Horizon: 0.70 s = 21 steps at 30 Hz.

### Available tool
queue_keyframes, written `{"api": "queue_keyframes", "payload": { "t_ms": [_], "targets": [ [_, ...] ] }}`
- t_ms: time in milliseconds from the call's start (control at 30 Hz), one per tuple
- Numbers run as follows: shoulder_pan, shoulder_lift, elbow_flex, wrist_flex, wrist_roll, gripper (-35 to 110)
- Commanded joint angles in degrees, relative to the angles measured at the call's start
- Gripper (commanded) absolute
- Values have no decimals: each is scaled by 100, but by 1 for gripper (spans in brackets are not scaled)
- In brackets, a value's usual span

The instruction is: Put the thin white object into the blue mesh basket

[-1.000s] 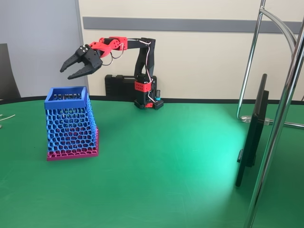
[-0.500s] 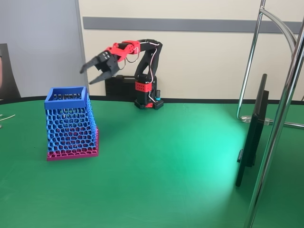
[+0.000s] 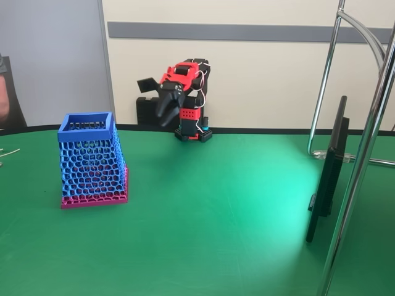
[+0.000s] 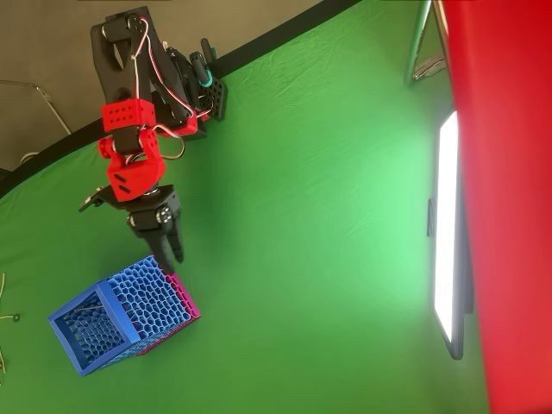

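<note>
Your black two-finger gripper (image 3: 157, 98) hangs partly open and empty, folded near the arm's base away from the tall blue honeycomb-mesh basket (image 3: 91, 161); I cannot make out the thin white object, so judge the drop probably done and confirm it.

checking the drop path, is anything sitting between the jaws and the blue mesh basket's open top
Nothing visible does. The gripper is up near the arm's base, jaws apart and empty, and only bare green table lies between it and the blue mesh basket.

table: green cloth (image 3: 203, 228)
monitor: upright at table's right edge (image 3: 330, 169)
chrome stand: right of monitor (image 3: 364, 154)
black case: behind table (image 3: 151, 111)
</note>
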Motion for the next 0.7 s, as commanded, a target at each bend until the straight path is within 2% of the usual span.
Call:
{"api": "queue_keyframes", "payload": {
  "t_ms": [0, 200, 367, 667],
  "targets": [
    [-272, 527, 431, -62, -316, 17],
    [-668, 1318, 1485, -53, -677, 13],
    [-853, 2136, 2241, 53, -791, 5],
    [-1099, 3366, 2593, 1485, -519, 1]
  ]
}}
